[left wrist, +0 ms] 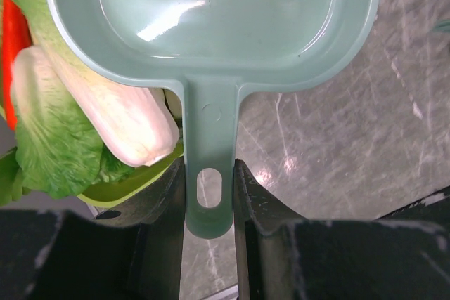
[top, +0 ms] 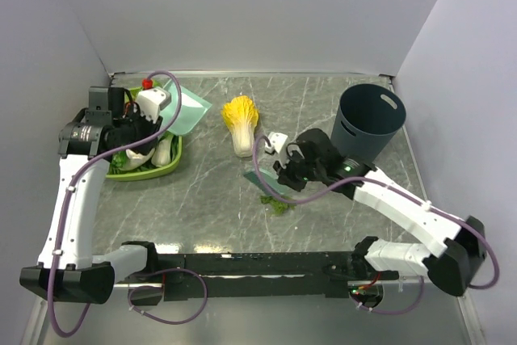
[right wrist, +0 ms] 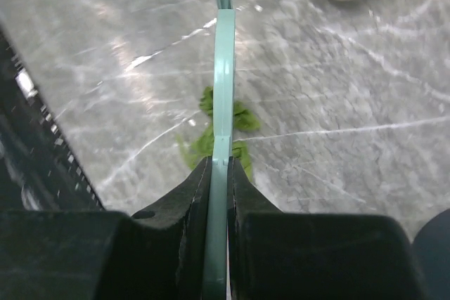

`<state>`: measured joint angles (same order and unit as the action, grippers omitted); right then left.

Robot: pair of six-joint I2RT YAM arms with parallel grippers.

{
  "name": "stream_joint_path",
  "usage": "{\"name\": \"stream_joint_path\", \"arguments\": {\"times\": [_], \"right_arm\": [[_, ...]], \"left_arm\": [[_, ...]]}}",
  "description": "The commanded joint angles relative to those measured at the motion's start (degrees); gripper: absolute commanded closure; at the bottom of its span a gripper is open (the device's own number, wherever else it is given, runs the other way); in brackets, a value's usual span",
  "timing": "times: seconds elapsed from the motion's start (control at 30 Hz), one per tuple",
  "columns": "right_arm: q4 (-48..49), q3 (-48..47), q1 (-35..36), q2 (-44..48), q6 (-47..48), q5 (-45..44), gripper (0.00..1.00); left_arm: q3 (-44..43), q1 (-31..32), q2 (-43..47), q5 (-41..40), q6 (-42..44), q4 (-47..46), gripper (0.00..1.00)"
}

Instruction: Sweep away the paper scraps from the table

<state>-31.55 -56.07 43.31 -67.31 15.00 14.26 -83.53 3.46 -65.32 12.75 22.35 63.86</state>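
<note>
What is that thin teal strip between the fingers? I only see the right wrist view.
Observer: From above it is a flat board, edge-on in your view. The right gripper is shut on it, beside the scraps.
Operator: Where could the scraps go?
Observer: The left gripper is shut on the handle of a dustpan, far left by a green tray.
Operator: Anything behind the right arm?
Observer: A dark bin stands upright just behind it on the table.
</note>
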Motion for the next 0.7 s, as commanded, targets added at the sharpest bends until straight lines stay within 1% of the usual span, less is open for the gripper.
{"name": "stream_joint_path", "arguments": {"times": [0.0,0.13,0.23,0.3,0.33,0.37,0.47,0.57,0.6,0.67], "right_arm": [[-3.07,0.7,0.28,5.25,6.96,5.86,1.0],[-9.04,1.05,0.28,7.19,12.14,9.37,1.0],[-11.25,2.55,0.37,8.86,14.52,9.82,1.0],[-12.04,3.42,0.37,9.39,14.88,9.91,1.0],[-12.22,3.51,0.46,9.39,14.53,9.82,1.0],[-12.31,3.69,0.46,9.21,13.4,9.39,1.0],[-11.96,4.3,0.37,9.04,10.67,7.45,1.0],[-10.82,4.75,0.46,8.16,8.12,4.64,1.0],[-9.86,5.09,0.11,7.9,6.89,0.46,1.0],[-7.74,4.4,-1.55,7.02,3.99,-1.16,1.0]], "left_arm": [[2.04,0.05,1.42,2.1,5.15,2.4,0.99],[4.33,1.36,1.42,2.28,10.78,6.36,0.99],[5.92,4.52,0.64,0.79,14.03,9.08,0.99],[7.58,8.12,0.11,-1.14,15.44,10.23,0.99],[8.28,9.7,-0.5,-2.11,15.44,11.02,0.99],[9.77,13.11,-0.68,-2.99,15.44,11.03,0.99],[12.67,18.31,-1.3,-5.02,15.01,10.59,0.99],[15.4,21.39,-2.0,-4.75,15.96,10.24,0.99],[16.19,21.93,-2.35,-4.76,16.41,10.24,0.99],[19.09,23.34,-2.71,-5.28,17.81,9.28,0.99]]}}
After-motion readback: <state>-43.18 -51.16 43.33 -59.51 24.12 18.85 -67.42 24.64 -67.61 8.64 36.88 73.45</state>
